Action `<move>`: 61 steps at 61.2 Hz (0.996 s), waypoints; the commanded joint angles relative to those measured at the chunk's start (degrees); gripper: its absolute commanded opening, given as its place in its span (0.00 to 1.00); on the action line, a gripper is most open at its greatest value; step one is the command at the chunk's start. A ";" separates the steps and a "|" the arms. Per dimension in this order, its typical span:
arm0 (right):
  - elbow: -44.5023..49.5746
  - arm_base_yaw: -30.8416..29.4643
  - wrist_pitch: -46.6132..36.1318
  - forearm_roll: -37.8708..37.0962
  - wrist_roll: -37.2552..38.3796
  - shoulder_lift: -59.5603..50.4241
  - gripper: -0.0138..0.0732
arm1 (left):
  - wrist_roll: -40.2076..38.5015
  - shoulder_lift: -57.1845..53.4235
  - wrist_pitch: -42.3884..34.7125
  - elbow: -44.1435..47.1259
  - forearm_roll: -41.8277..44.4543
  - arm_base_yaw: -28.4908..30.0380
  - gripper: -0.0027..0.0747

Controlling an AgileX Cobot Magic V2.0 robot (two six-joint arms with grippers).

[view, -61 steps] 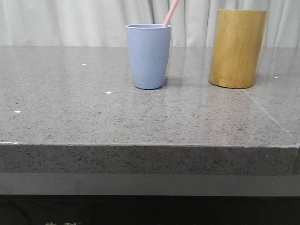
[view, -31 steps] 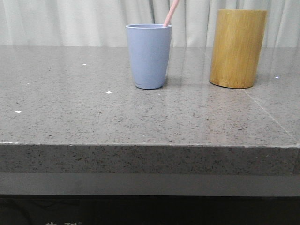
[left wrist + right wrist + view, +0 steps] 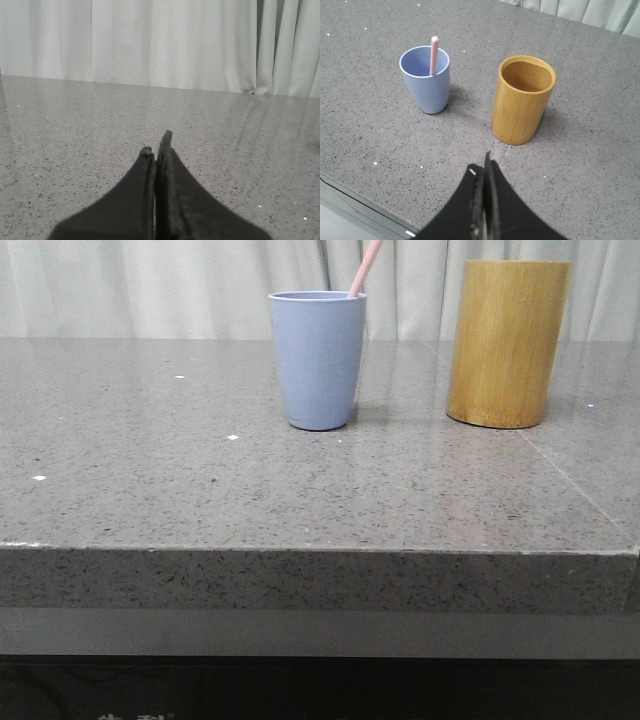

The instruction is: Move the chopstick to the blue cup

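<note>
The blue cup [image 3: 317,360] stands upright on the grey stone table [image 3: 200,490]. A pale pink chopstick [image 3: 365,267] stands in it, leaning to the right, its top out of the front view. In the right wrist view the cup [image 3: 426,82] holds the chopstick [image 3: 434,54]. My right gripper [image 3: 482,164] is shut and empty, above the table, short of the cup and the bamboo cylinder. My left gripper [image 3: 156,145] is shut and empty over bare table. Neither gripper shows in the front view.
A taller yellow-brown bamboo cylinder [image 3: 507,344] stands to the right of the cup; it is empty in the right wrist view [image 3: 523,100]. A pale curtain [image 3: 150,285] hangs behind the table. The table's front edge [image 3: 300,550] is near.
</note>
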 commanded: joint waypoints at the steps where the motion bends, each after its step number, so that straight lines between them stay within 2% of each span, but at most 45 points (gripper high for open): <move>1: -1.28 -0.41 -4.45 -0.34 0.09 -0.13 0.08 | -0.39 -1.42 -4.12 0.77 -0.57 0.09 0.01; 7: 0.56 -1.05 -6.19 -3.11 -0.26 -1.79 0.08 | -0.39 -1.42 -4.12 0.77 -0.57 0.09 0.01; 11: 5.11 -3.47 -10.44 -3.41 -0.26 -4.15 0.08 | -0.39 -1.42 -4.12 0.77 -0.57 0.09 0.01; 26: 30.80 -11.98 -35.42 -3.08 -0.26 -20.25 0.08 | -0.39 -1.42 -4.12 0.77 -0.57 0.09 0.01; 37: 49.36 -15.75 -46.32 -0.52 -0.26 -34.78 0.08 | -0.39 -1.42 -4.12 0.77 -0.57 0.09 0.01; 47: 59.25 -16.32 -51.60 -0.52 -0.26 -43.09 0.08 | -0.39 -1.42 -4.12 0.77 -0.57 0.09 0.01; 53: 62.99 -16.32 -55.89 -0.06 -0.26 -43.79 0.08 | -0.39 -1.42 -4.12 0.77 -0.57 0.09 0.01; 61: 63.13 -16.42 -55.30 -0.06 -0.26 -43.85 0.08 | -0.39 -1.30 -4.12 0.77 -0.57 0.09 0.01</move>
